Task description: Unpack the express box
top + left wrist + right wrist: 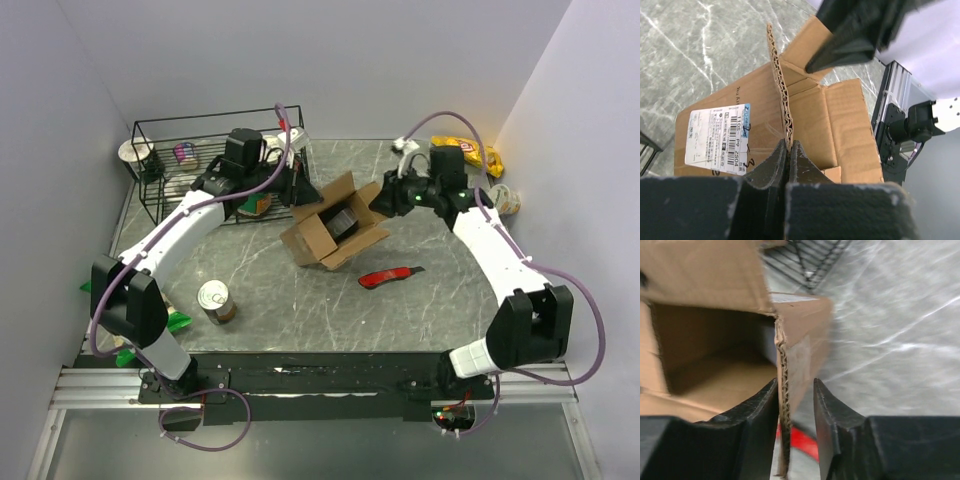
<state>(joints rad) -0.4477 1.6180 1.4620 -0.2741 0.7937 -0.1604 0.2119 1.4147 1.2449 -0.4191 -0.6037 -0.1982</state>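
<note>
holding the express box [335,232] from two sides, you are in the opening step: the flaps are up and the content is not yet taken out. the box lies near the middle of the table, turned a little, with its open mouth upward. your left gripper [788,146] is at 10 o'clock of the box and is pressed together on the corrugated edge of one flap, near the white label [717,135]. your right gripper [795,385] is at 2 o'clock of the box. its fingers are spread and stand on both sides of a wall edge, with a gap on the outer side, so i judge it does not pinch yet. something dark [345,220] sits inside the box, but i cannot tell what it is. a red knife [390,277] lies at 5 o'clock of the box, apart from it. for the next move, i think you must close the right fingers on the wall to fix the box, then free one gripper to reach inside.
</note>
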